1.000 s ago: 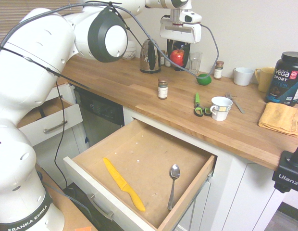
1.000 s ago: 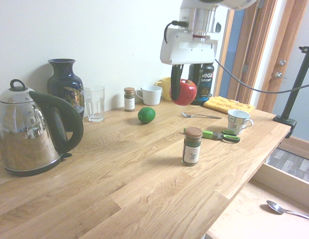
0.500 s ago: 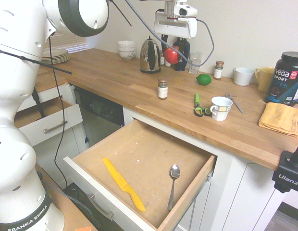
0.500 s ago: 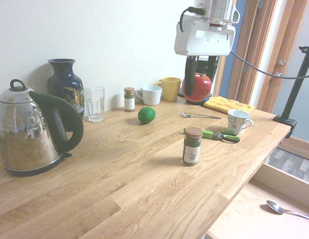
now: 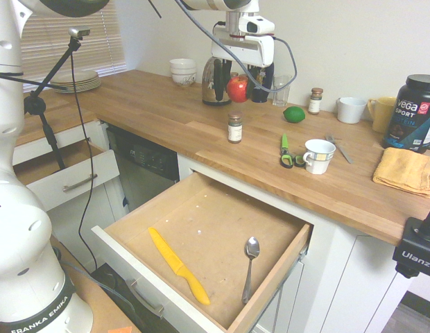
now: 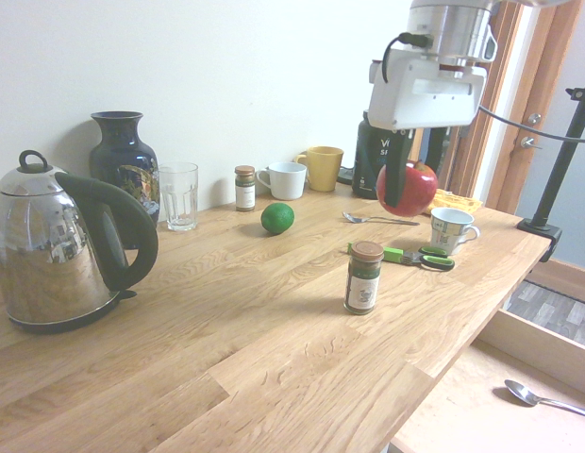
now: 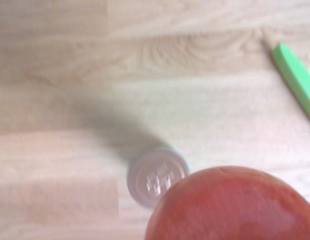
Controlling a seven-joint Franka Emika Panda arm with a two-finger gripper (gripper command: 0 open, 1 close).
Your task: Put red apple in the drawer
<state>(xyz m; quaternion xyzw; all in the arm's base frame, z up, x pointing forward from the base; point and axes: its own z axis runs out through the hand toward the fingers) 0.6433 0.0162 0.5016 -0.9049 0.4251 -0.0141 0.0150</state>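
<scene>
above the wooden counter (image 6: 226, 311), the tool (image 6: 415, 184) pinches the red apple (image 6: 411, 189) between its two fingers.

A plain off-white wall (image 5: 354, 41) rises behind the light-brown wooden desk (image 6: 226, 302). Slatted beige window blinds (image 5: 83, 35) hang beyond its far end, above a dark built-in dishwasher (image 5: 142, 156). A wooden-framed pale door (image 6: 547, 113) stands near grey patterned flooring (image 6: 566, 316).
</scene>
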